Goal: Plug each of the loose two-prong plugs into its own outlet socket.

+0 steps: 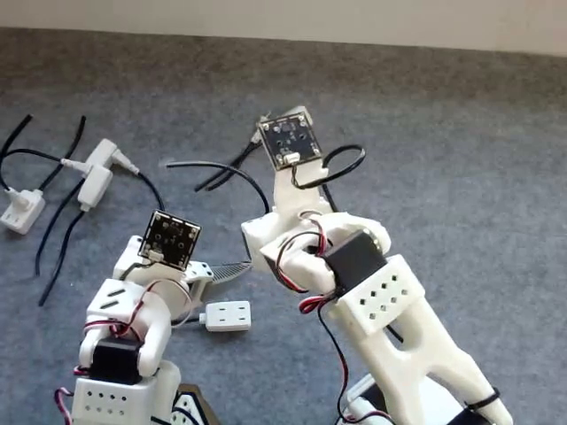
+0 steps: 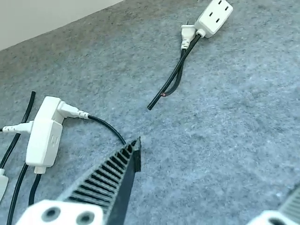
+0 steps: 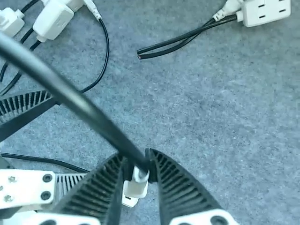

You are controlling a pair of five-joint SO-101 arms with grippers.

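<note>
1. High view: a spare outlet block [image 1: 227, 316] lies just beside my left arm [image 1: 133, 310], and its sockets look unoccupied. Well off toward the left edge lies a white adapter block [image 1: 96, 181] with cords running into it. A black cable [image 1: 341, 164] loops out from under my right arm [image 1: 372, 283].
2. Left wrist view: my left gripper [image 2: 216, 165] is spread wide and holds nothing, hovering over bare carpet. A side plug [image 2: 70, 111] sits in the adapter block. The far outlet block [image 2: 214, 15] has a plug [image 2: 188, 33] lying loose beside it. I count only the side plug as done.
3. Right wrist view: my right gripper [image 3: 137, 159] is pinching a white two-prong plug [image 3: 136, 183] above the carpet, well apart from any socket. This plug is left to seat, and I judge the spare outlet block its likely home. I cannot tell whether loose plugs other than these two remain.
</note>
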